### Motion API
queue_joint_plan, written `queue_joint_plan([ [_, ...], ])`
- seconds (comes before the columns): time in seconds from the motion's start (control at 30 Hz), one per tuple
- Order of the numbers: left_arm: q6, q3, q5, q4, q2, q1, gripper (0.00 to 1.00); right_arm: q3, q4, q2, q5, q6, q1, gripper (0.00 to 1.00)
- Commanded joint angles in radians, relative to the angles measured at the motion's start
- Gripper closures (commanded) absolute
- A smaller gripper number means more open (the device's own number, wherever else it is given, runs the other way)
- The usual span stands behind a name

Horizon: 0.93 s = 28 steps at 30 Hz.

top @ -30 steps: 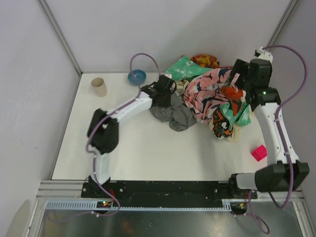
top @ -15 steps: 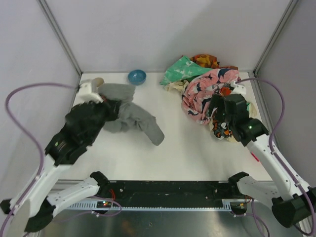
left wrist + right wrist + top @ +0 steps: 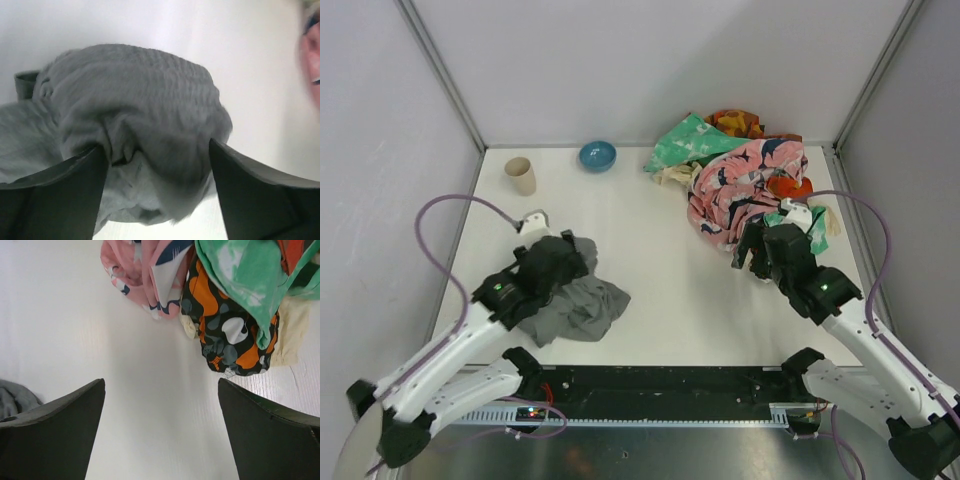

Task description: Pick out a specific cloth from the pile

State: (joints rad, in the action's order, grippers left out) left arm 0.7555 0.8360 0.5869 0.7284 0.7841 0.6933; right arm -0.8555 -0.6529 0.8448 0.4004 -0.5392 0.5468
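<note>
**Top external view first: grey cloth down at the left, apart from the pile**

Top external: the grey cloth (image 3: 582, 310) lies crumpled on the white table (image 3: 670, 290) at the near left, partly under the left fingers (image 3: 570, 262). It is well apart from the pile (image 3: 745, 185) of pink floral, mint green and orange-patterned cloths at the far right. The right fingers (image 3: 744, 252) hang just beside the pile's near edge. A blue bowl (image 3: 598, 155) and a tan cup (image 3: 521, 176) stand at the far left; the bowl shows only its blue inside, and the cup's inside is too dark to read.

Left wrist: the left fingers (image 3: 60, 200) stand partly spread, and the grey cloth (image 3: 140, 95) bulges loosely in the gap, resting on the table (image 3: 150, 25).

Right wrist: the right fingers (image 3: 50, 430) are spread wide with only bare table (image 3: 75, 330) between them. The pile (image 3: 225, 315) lies beyond, and a corner of the grey cloth (image 3: 15, 397) shows at the left.
</note>
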Motion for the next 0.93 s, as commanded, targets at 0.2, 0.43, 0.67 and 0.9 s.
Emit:
queue_joint_plan([
  [0.2, 0.072, 0.061, -0.132, 0.041, 0.078, -0.039, 0.01, 0.092, 0.087, -0.137, -0.047, 0.041, 0.010, 0.01],
  [0.43, 0.056, 0.036, -0.166, 0.050, -0.138, -0.039, 0.00, 0.146, 0.104, -0.249, -0.076, 0.037, 0.009, 0.01],
  [0.67, 0.077, -0.029, -0.189, 0.083, -0.243, -0.039, 0.00, 0.193, 0.059, -0.360, -0.113, 0.017, 0.010, 0.01],
  [0.9, 0.101, -0.049, -0.190, 0.103, -0.222, -0.039, 0.00, 0.270, 0.073, -0.448, -0.124, -0.011, 0.010, 0.01],
])
